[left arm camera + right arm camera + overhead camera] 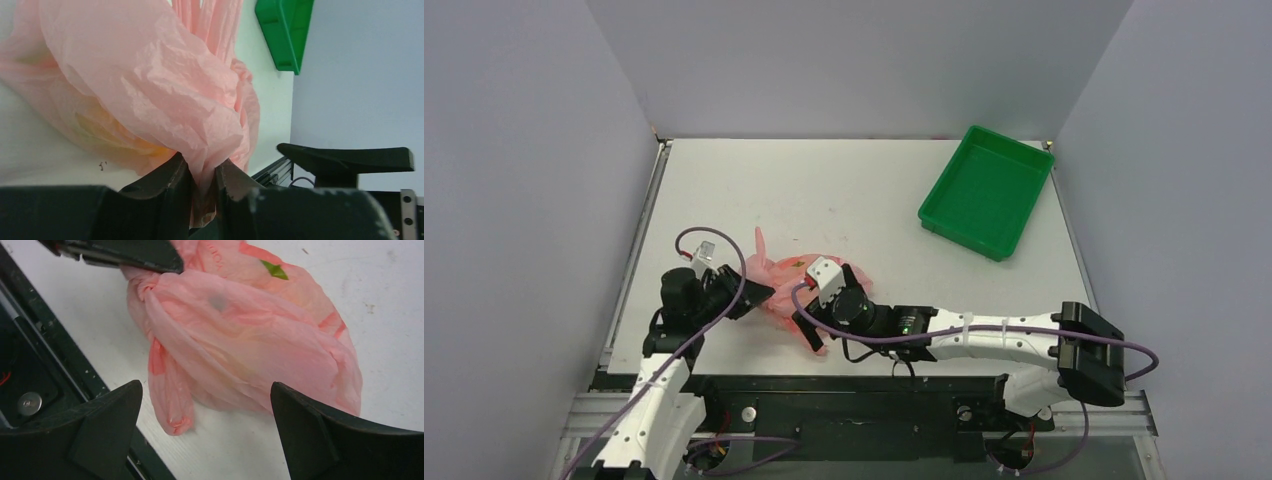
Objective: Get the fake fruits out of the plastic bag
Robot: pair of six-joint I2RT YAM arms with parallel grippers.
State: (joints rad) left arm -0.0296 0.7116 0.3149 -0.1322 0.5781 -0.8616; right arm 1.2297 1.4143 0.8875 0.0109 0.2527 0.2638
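The pink plastic bag (786,280) lies bunched near the table's front edge, between the two grippers. My left gripper (202,172) is shut on a fold of the plastic bag (150,85) at its left side. My right gripper (205,400) is open and empty, its jaws spread wide just in front of the plastic bag (250,345), a loop handle (170,390) hanging between them. The fake fruits are inside the bag: only yellow-orange shapes (110,135) show through the plastic, and a green leaf tip (274,270).
A green tray (986,190) stands at the back right of the table. The black front rail (854,385) runs just below the bag. Grey walls close in on the left, back and right.
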